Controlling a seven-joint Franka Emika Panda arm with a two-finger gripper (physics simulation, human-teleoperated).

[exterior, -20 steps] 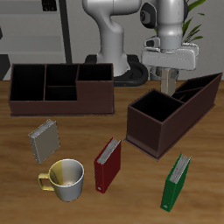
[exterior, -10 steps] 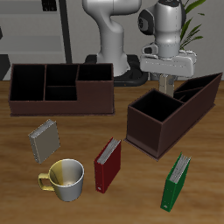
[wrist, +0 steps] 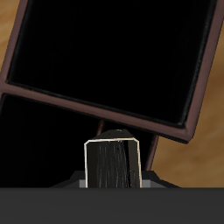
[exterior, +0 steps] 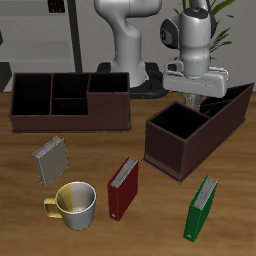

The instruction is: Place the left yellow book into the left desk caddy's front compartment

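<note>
Yellowish book, place: the left yellow book is off the table, hanging from the gripper above the left desk caddy.
Fingers: closed on the book, one on each cover.
Long axis: close to vertical, with one narrow end pointing down into the caddy; the wrist view shows it end-on, as a pale-rimmed dark rectangle.
Over which section: near the divider, on the side of the front compartment; its lower end looks to be about at rim height, but I cannot tell whether it is inside.
Caddy's lie: slantwise on the table, the squarish section nearer the table's front edge and the long sloping-walled section running away to the far side.
Open room: both sections look dark and unfilled in the wrist view; the sloping walls stand close on either side of the book.
Near things: the green book and the red book stand nearer the front edge, well apart from the caddy.
Farther things: the other yellow book, a white and yellow mug and the wide three-section caddy are well apart across the wooden table.
In the way: only the caddy's walls and its divider are close to the book.
</note>
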